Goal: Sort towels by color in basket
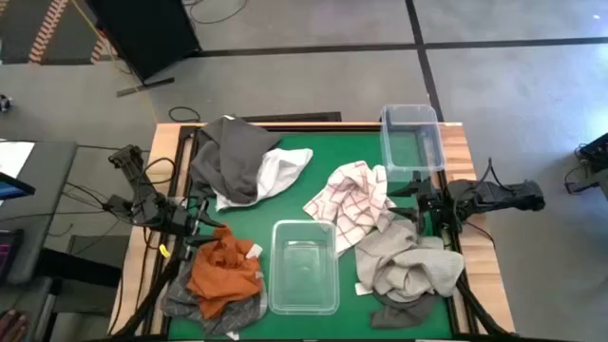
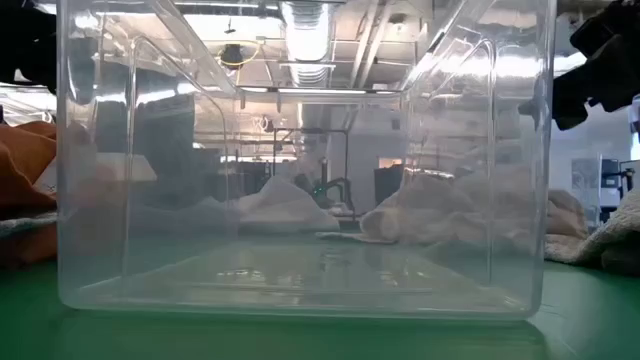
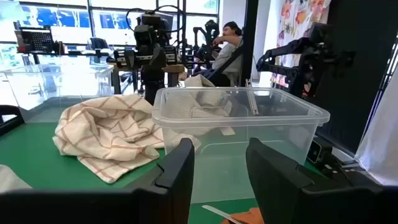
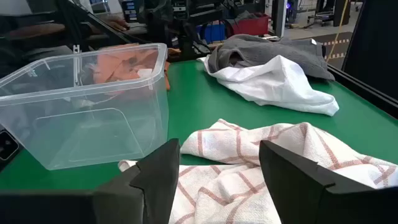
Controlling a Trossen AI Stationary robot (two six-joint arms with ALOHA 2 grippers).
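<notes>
We saw two arms at a green table (image 1: 323, 157) with towels lying in heaps and two clear bins. The right gripper (image 1: 418, 201) hung with its two dark fingers (image 4: 158, 177) spread wide and nothing between them. The red-checked towel (image 1: 353, 198) lay just in front of it and a little below, so close that it filled the bottom of the right wrist view. We think this towel was the next one to pick up, and the right arm was much nearer to it than the left. The towel's long side ran away from the right gripper towards the dark grey towel (image 1: 228, 157) and the white towel (image 1: 285, 169) beyond. The near bin (image 1: 304, 266) sat off to one side of the gripper.

The left gripper (image 1: 195, 223) waited, fingers (image 3: 180, 171) apart, holding nothing. The rust orange towel (image 1: 226, 271) lay right beside it on a heathered grey towel (image 1: 242, 313).

The high view showed the beige-grey towel (image 1: 408, 261) behind the right gripper and the far bin (image 1: 411, 138). The low view looked straight through the near bin (image 2: 300, 170), and it was empty.
</notes>
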